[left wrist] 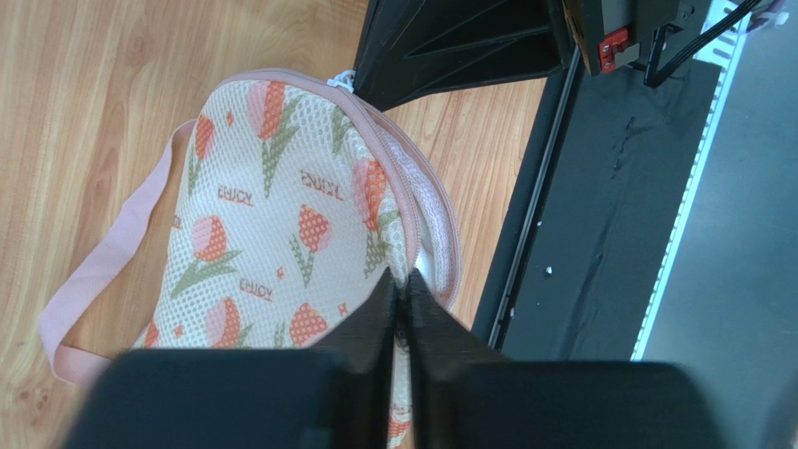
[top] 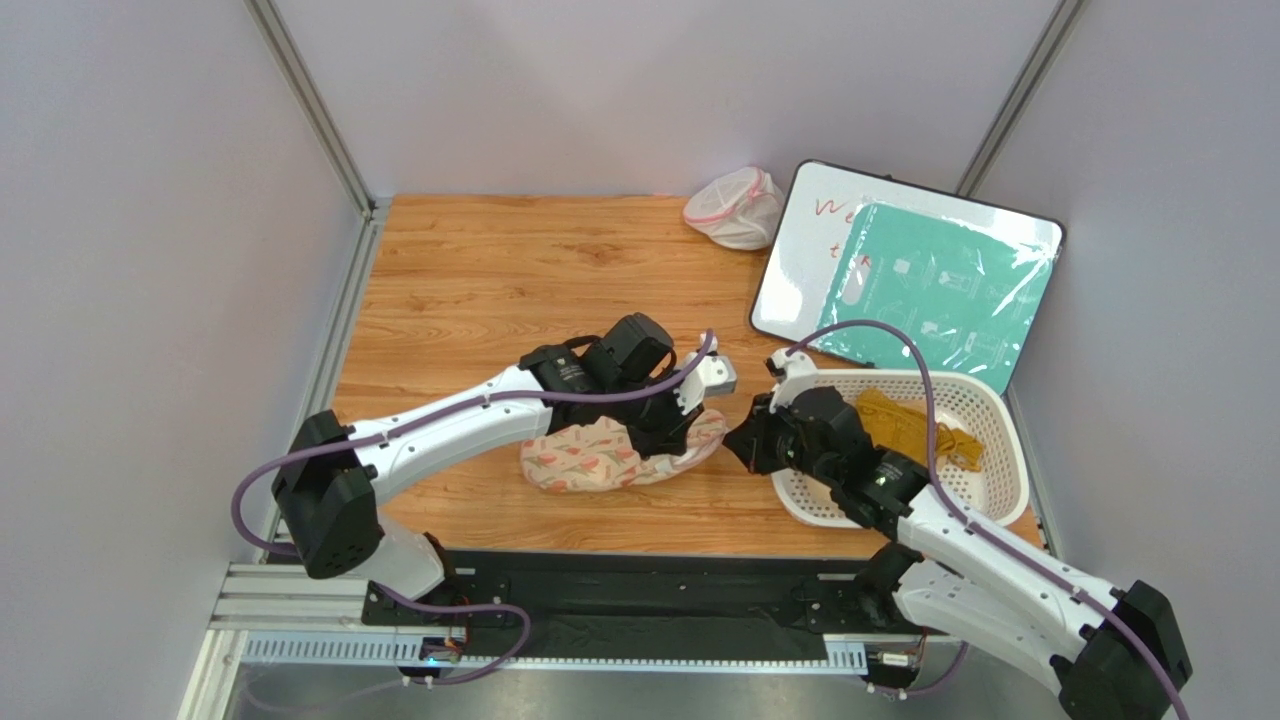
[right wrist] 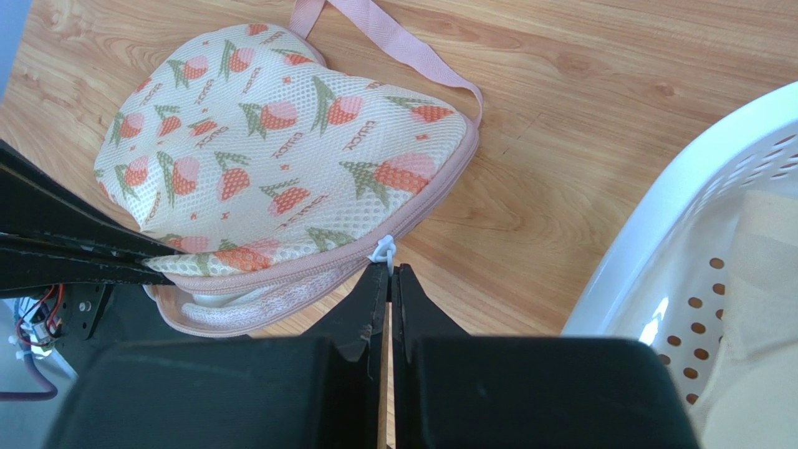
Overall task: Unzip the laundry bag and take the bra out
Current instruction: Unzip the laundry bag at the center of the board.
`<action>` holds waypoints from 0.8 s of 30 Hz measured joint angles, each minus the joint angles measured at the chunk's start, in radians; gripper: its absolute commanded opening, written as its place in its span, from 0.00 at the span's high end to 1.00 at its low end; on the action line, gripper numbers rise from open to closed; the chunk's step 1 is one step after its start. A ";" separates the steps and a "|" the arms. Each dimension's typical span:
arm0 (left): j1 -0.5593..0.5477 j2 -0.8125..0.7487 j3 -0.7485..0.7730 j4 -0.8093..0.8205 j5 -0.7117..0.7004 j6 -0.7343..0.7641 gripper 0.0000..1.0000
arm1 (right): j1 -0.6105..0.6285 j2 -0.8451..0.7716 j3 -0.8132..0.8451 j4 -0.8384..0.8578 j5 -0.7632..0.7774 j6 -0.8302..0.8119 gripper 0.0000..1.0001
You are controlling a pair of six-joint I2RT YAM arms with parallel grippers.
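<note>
the laundry bag (top: 601, 455) is held up over the bench (top: 496, 285), lower centre of the top view, between both arms. the left end effector (left wrist: 405, 285) is pressed together, pinching the bag's upper layer beside the partly open zip. the right end effector (right wrist: 390, 273), also pressed together, pinches the white zipper pull (right wrist: 382, 250) at the bag's right end.

My laundry bag (top: 609, 453), cream tulip-print mesh with pink edging, is held up over the worktop (top: 496, 285) just left of the basket (top: 1002, 450), zip partly open.
</note>
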 measured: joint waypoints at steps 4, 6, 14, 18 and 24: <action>0.000 -0.009 0.000 -0.007 0.005 -0.001 0.45 | -0.004 -0.010 -0.006 0.002 -0.027 0.008 1.00; 0.000 -0.014 0.000 -0.008 0.010 0.002 0.36 | -0.002 -0.016 -0.010 0.001 -0.039 0.016 1.00; -0.002 -0.017 0.000 -0.008 0.029 -0.005 0.32 | 0.076 -0.048 -0.045 0.022 -0.047 0.064 1.00; -0.010 -0.017 0.000 -0.007 0.030 -0.010 0.30 | 0.132 -0.050 -0.056 0.032 -0.037 0.090 1.00; -0.015 -0.016 0.000 -0.006 0.024 -0.014 0.30 | 0.191 -0.051 -0.072 0.048 -0.017 0.125 1.00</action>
